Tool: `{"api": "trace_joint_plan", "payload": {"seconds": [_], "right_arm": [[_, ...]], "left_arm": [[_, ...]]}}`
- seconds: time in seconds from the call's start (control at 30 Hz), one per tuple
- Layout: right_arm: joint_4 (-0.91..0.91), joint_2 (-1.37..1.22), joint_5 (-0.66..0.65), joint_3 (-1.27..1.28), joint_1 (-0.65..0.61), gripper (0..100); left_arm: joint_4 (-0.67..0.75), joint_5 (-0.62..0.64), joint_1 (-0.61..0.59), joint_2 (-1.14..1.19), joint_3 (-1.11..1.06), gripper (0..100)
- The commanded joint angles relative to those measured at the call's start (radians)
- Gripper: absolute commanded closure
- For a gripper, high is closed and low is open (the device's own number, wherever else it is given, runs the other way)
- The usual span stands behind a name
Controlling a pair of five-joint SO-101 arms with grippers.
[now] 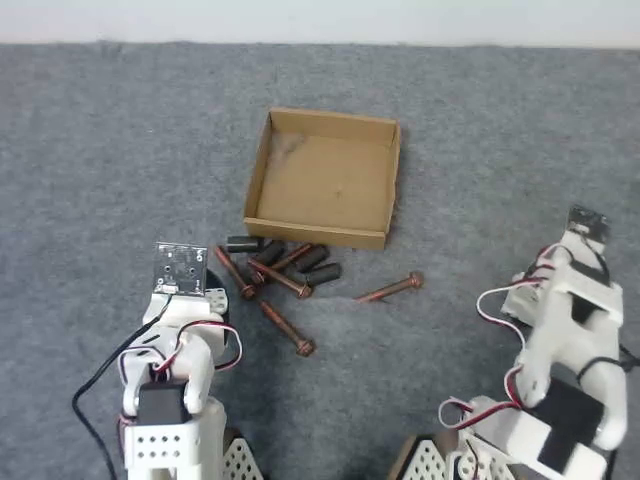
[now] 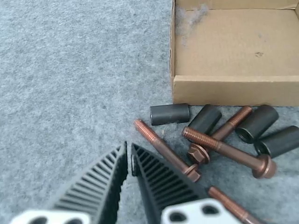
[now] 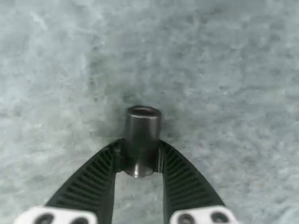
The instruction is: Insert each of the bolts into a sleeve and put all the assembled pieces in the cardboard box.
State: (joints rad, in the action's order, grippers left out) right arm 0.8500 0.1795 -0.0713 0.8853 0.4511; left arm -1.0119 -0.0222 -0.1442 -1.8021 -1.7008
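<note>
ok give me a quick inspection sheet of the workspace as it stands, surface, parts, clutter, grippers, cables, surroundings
surface: grey felt-like mat, lying flat.
job's things: shallow open cardboard box, no parts in it; five copper-coloured bolts and four dark cylindrical sleeves loose in front of it, none assembled.
clutter: wisp of grey fluff in a box corner.
grippers: left gripper shut and empty beside the bolts; right gripper shut on a fifth sleeve over bare mat.
cables: red and white wires on both arms; black cable at the left arm.
surroundings: pale wall behind the mat.
</note>
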Motion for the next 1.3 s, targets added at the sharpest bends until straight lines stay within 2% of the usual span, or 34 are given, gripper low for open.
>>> {"api": "trace_joint_plan", "payload": {"seconds": [0.0, 0.27, 0.37, 0.57, 0.93, 1.27], "right_arm": [[-0.021, 0.058, -0.023, -0.002, 0.016, 99.1], [-0.035, 0.048, -0.028, 0.0, -0.01, 99.1], [-0.035, 0.048, -0.028, 0.0, -0.01, 99.1], [-0.035, 0.047, -0.028, 0.0, -0.01, 99.1], [-0.047, 0.045, -0.028, 0.0, -0.01, 99.1], [-0.047, 0.045, -0.028, 0.0, -0.01, 99.1]], "left_arm": [[0.005, -0.009, -0.005, -0.017, 0.047, 99], [0.008, -0.005, 0.003, 0.028, 0.234, 99], [0.011, -0.006, 0.005, 0.158, 0.357, 99], [-0.018, -0.006, 0.012, 0.56, 0.654, 99], [-0.256, -0.009, 0.238, 1.171, 1.086, 99], [-0.258, -0.011, 0.537, 1.459, 1.257, 99]]}}
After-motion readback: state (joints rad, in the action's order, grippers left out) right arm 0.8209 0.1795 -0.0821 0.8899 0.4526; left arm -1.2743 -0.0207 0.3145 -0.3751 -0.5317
